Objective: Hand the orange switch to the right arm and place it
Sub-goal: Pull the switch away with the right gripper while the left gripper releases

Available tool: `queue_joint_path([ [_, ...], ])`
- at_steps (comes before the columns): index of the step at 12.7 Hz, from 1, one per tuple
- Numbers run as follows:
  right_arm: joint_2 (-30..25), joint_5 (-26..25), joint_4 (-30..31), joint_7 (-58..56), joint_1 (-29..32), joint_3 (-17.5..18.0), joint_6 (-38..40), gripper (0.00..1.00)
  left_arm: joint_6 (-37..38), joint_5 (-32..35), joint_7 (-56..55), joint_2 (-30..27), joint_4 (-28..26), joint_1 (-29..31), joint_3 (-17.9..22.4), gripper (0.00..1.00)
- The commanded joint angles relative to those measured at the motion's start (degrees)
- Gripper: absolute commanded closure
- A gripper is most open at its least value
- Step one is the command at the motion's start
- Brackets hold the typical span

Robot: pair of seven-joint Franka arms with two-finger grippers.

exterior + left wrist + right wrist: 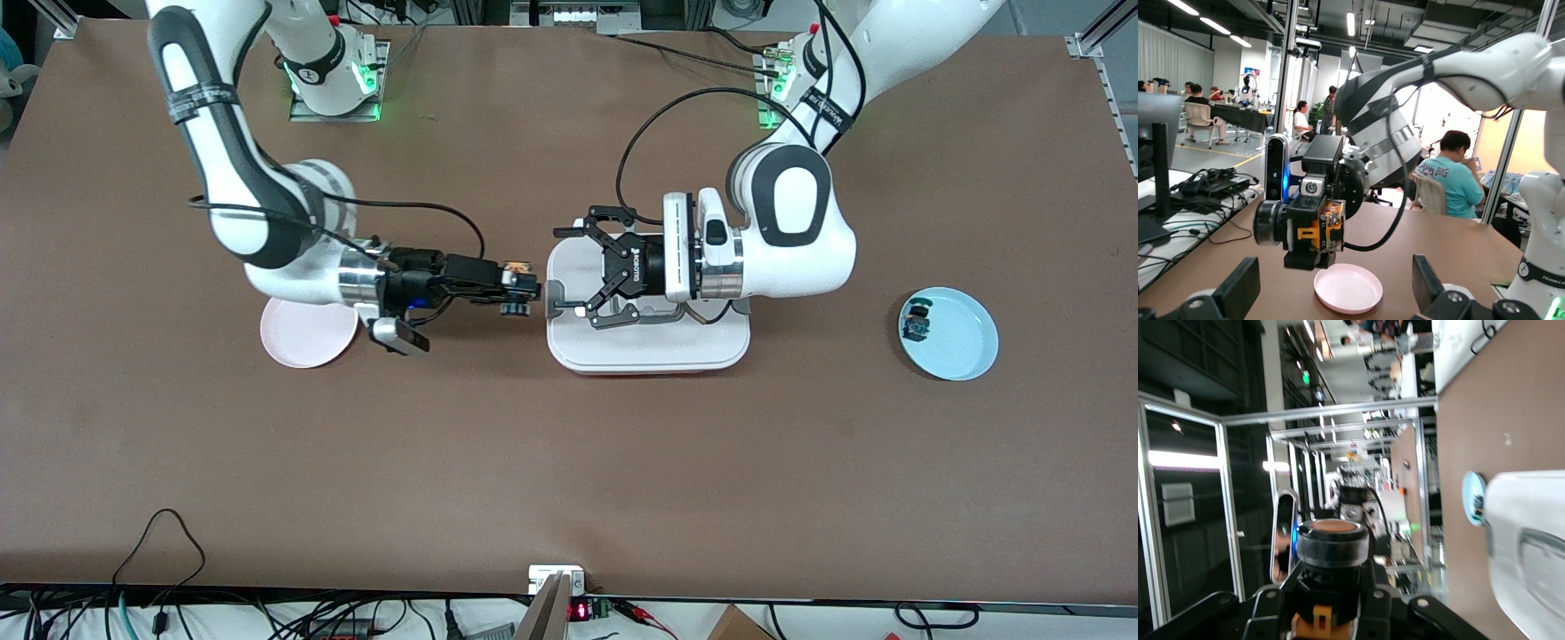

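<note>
My right gripper is shut on the orange switch and holds it in the air between the pink plate and the white tray. In the right wrist view the switch sits between my fingers, its round black knob pointing out. My left gripper is open and empty over the tray's edge, facing the switch with a small gap between them. In the left wrist view the switch hangs above the pink plate, beyond my spread left fingers.
A light-blue plate at the left arm's end of the table holds a small black part with a blue-green top. The tray has a grey handle.
</note>
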State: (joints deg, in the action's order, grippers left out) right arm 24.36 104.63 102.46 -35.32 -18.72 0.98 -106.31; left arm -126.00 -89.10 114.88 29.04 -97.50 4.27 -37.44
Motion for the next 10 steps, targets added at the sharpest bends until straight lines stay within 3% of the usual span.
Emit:
queue_joint_path([
  [1,-0.28,-12.38,-1.99,4.11,7.88,0.51,9.16,1.00,5.67,1.80,1.40,-0.39,-0.94,3.72,0.00,0.00],
  [4,-0.72,-29.24,-4.44,4.21,16.06,0.51,17.09,1.00,10.06,9.27,-2.45,-0.30,-2.78,7.84,0.18,0.00],
  [10,-3.34,-71.59,-15.00,7.10,25.92,0.33,24.31,1.00,21.75,26.40,-19.31,-0.74,-2.08,14.00,0.09,0.00],
])
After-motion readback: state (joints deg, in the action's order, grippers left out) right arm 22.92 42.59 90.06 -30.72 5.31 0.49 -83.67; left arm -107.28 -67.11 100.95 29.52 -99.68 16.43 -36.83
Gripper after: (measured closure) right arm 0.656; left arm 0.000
